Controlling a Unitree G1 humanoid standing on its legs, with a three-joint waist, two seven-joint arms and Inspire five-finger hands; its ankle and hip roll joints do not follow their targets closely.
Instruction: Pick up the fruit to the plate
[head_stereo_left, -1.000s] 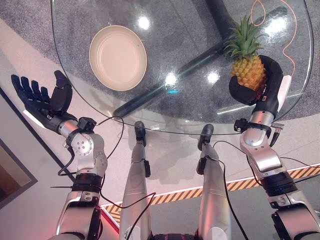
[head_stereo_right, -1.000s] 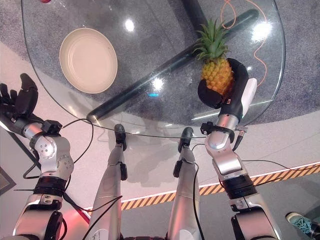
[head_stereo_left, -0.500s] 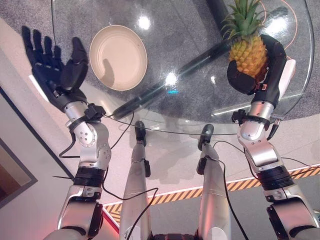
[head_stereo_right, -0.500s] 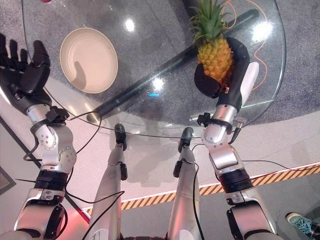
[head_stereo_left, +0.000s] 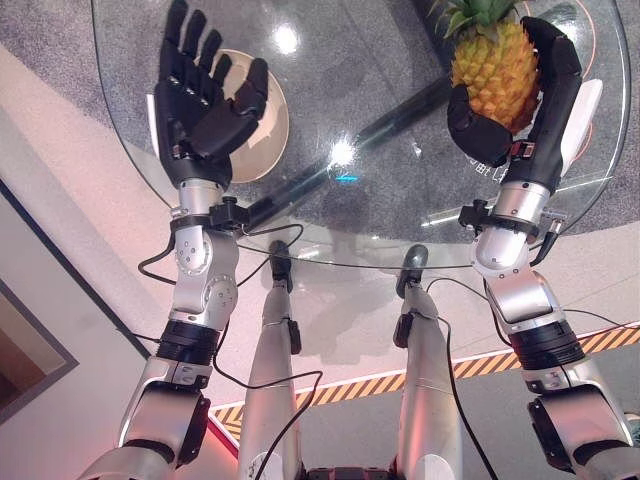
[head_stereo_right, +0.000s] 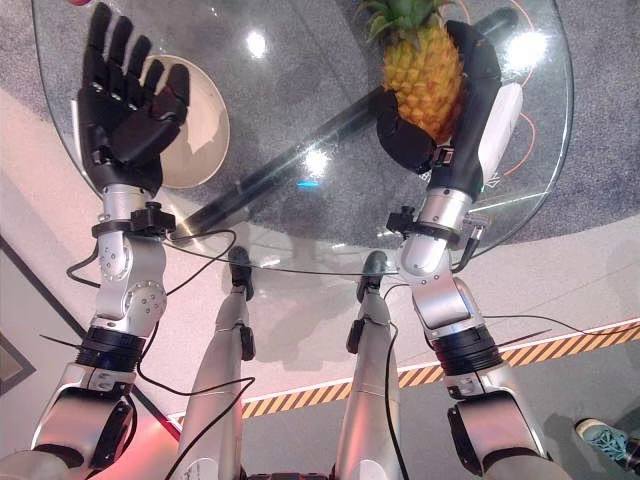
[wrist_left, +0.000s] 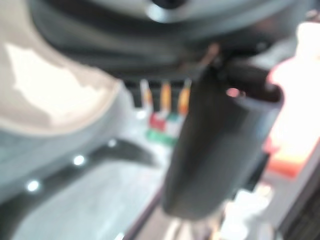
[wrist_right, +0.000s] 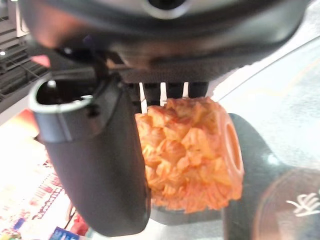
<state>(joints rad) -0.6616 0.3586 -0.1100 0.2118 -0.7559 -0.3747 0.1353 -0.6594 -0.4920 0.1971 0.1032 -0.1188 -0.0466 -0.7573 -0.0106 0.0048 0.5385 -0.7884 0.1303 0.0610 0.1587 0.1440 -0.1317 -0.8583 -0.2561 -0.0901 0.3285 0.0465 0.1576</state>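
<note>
An orange-yellow pineapple (head_stereo_left: 492, 70) with a green crown is held upright above the right side of the round glass table (head_stereo_left: 390, 215). My right hand (head_stereo_left: 545, 110) is shut on it, fingers and thumb curled round its body; the right wrist view shows its scaly body (wrist_right: 187, 145) against the hand. A cream plate (head_stereo_left: 265, 125) lies on the table's left part, mostly hidden behind my left hand (head_stereo_left: 205, 95). That hand is raised over the plate, open, with its fingers spread and nothing in it.
The table's dark leg bar (head_stereo_left: 330, 170) shows through the glass, running from the middle toward the back right. An orange cable (head_stereo_right: 515, 130) lies under the glass at the right. A yellow-black striped line (head_stereo_left: 340, 395) crosses the floor near me.
My left hand has swung right and up from beside the table to over the plate. My right hand has lifted the pineapple higher.
</note>
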